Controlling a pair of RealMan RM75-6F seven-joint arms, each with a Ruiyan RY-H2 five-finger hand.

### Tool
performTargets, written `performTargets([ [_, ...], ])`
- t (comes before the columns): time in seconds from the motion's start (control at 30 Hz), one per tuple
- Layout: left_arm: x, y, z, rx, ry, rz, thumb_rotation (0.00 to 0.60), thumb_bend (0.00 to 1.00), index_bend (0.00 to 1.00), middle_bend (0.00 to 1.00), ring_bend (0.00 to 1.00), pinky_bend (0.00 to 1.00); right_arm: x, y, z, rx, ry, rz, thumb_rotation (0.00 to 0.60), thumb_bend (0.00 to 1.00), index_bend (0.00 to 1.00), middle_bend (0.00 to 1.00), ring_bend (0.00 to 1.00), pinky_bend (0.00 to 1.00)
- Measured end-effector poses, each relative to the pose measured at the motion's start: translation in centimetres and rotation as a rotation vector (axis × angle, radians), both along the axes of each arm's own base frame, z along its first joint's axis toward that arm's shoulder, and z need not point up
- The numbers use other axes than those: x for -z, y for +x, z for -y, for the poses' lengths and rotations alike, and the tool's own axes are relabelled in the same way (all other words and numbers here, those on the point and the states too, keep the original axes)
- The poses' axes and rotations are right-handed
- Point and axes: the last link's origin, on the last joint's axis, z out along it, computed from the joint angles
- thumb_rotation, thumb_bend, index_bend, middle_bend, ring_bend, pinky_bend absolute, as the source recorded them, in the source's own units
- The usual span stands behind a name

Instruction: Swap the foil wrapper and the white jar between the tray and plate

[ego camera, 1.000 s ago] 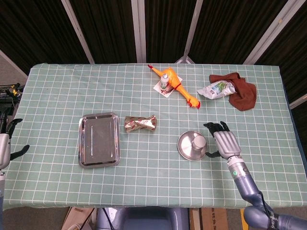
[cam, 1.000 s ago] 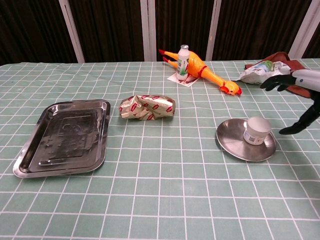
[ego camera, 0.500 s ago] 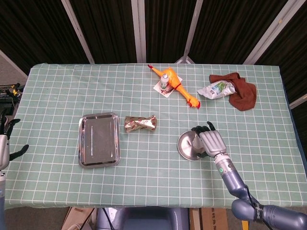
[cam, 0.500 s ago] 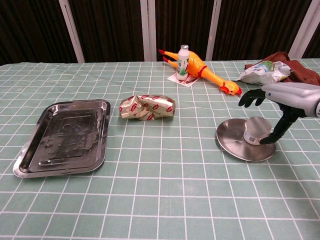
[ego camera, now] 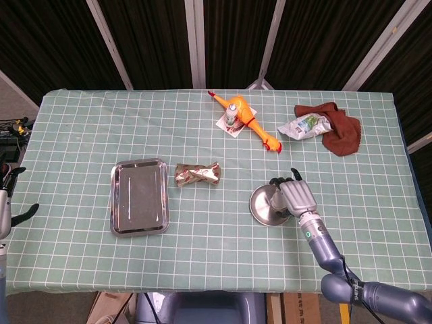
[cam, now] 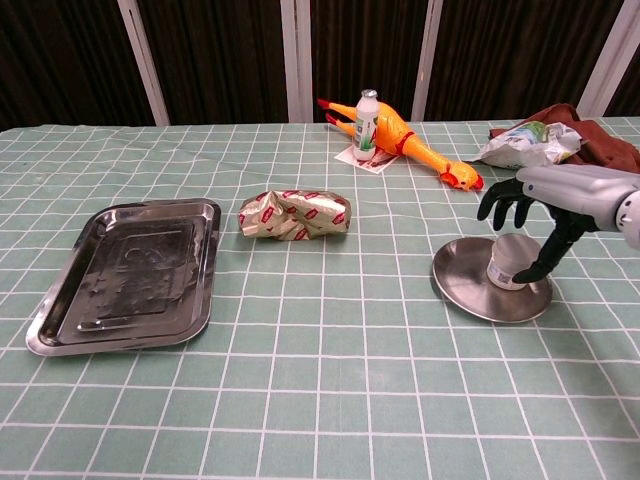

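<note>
The white jar stands on the round steel plate at the right. My right hand hovers over the jar with its fingers spread and curved down behind it, and the thumb reaches down by the jar's right side. From the head view this hand covers the jar on the plate. I see no firm grip. The crumpled foil wrapper lies on the cloth just right of the empty steel tray. My left hand stays at the far left edge, fingers apart and empty.
A rubber chicken and a small bottle lie at the back centre. A crumpled plastic bag rests against a brown cloth at the back right.
My right hand has moved left from beside the plate to over the white jar, and its fingers have curved down around it. The left hand has barely shifted.
</note>
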Motion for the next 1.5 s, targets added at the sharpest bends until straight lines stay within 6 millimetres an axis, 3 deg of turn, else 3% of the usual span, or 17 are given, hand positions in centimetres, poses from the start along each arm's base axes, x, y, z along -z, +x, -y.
performTargets([
  [0.4, 0.1, 0.0, -0.1, 0.001, 0.004, 0.003, 0.6, 0.19, 0.24, 0.0, 0.0, 0.07, 0.8, -0.1, 0.2, 0.003, -0.001, 0.009, 0.6, 0.15, 0.34, 0.38, 0.39, 0.04],
  [0.93, 0.1, 0.0, 0.0, -0.004, 0.001, 0.014, 0.6, 0.19, 0.26, 0.0, 0.0, 0.07, 1.1, -0.2, 0.6, -0.008, -0.017, 0.009, 0.6, 0.14, 0.41, 0.48, 0.51, 0.15],
  [1.13, -0.1, 0.0, 0.0, -0.008, 0.007, 0.02, 0.6, 0.19, 0.27, 0.0, 0.0, 0.07, 1.2, -0.1, 0.7, -0.018, -0.026, 0.014, 0.6, 0.2, 0.46, 0.51, 0.55, 0.21],
  [1.5, -0.2, -0.1, 0.0, -0.009, 0.008, 0.019, 0.6, 0.19, 0.27, 0.0, 0.0, 0.07, 1.1, 0.1, 0.7, -0.033, -0.038, 0.029, 0.6, 0.25, 0.48, 0.52, 0.57, 0.21],
])
